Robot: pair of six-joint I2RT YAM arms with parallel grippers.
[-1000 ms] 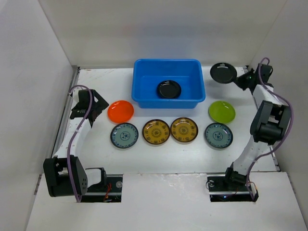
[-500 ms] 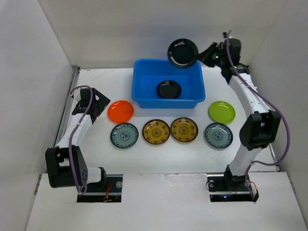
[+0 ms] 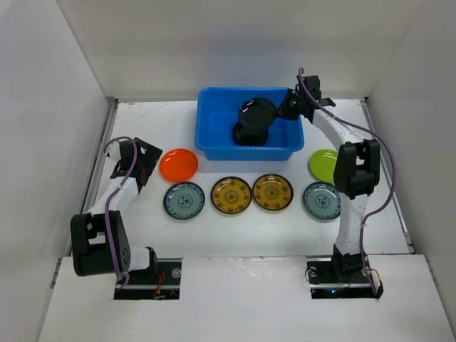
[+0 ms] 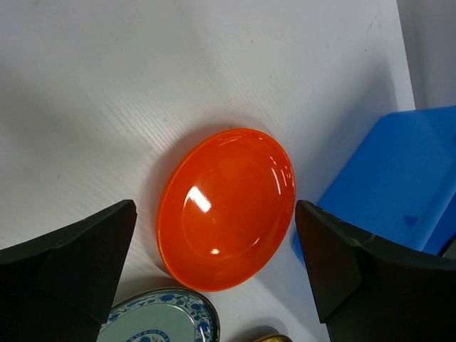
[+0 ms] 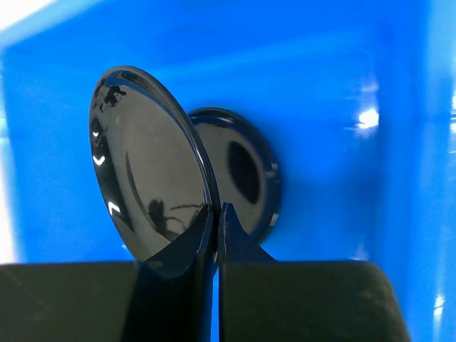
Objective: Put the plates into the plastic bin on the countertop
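While the right gripper point(image 5: 216, 214) stands clamped on the rim of a black plate point(image 3: 256, 112), holding it tilted on edge over the plastic bin point(image 3: 214, 100), a second black plate point(image 3: 246, 137) lies flat on the bin's floor just beneath. The bin sits at twelve o'clock on the countertop point(image 3: 235, 239). With its fingers wide apart and gripping nothing, the left gripper point(image 4: 215, 221) hovers just left of the orange plate point(image 3: 178, 164), at eight o'clock from the bin. At six o'clock lies a row of four: a blue-green plate point(image 3: 184, 200), two yellow-brown plates point(image 3: 231, 195), another blue-green one. The lime green plate point(image 3: 322, 162) lies at four o'clock, partly hidden by the right arm.
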